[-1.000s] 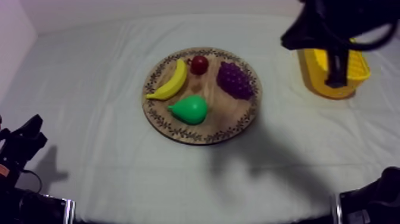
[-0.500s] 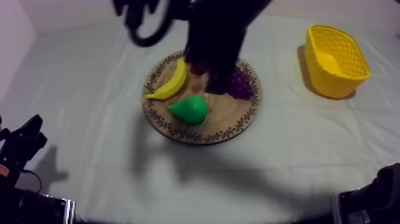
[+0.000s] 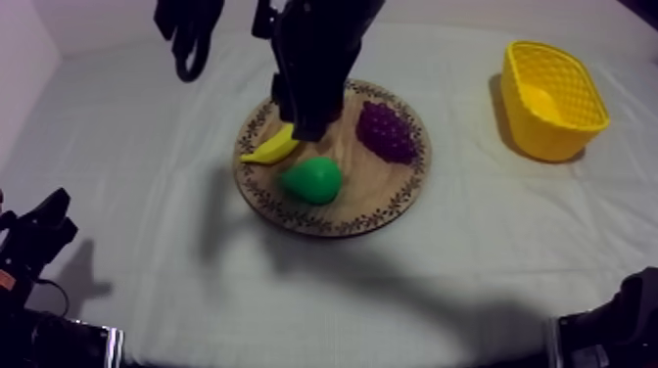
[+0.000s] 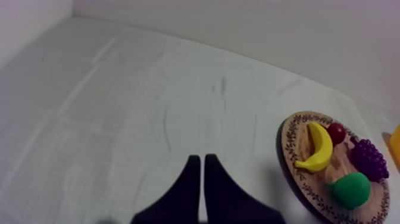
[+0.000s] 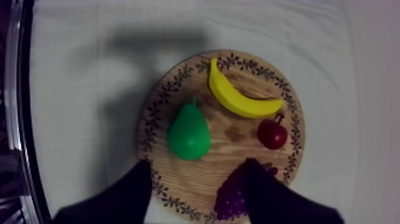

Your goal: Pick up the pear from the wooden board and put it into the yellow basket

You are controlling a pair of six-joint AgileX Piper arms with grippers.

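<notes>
Reach step, I judge. The board (image 3: 338,227) bears the fruit, and the basket (image 3: 548,137) stands well apart from it. The right gripper (image 5: 196,164) hangs over the board, fingers apart and empty. Next it must lower astride the pear (image 3: 313,179), near the board's rim. The banana (image 3: 266,149) and grapes (image 3: 385,130) crowd close, with a small red fruit (image 5: 272,134) beyond. The left gripper (image 4: 199,159), closed on nothing, sits away from the board.

the right arm (image 3: 315,49) is bulky and matt black. its right tool (image 5: 196,164) carries two broad black fingers (image 5: 128,193), rounded at the tips. the left tool (image 4: 201,158) has slim black fingers, tapering to points. the left arm (image 3: 37,240) is angular and black.
</notes>
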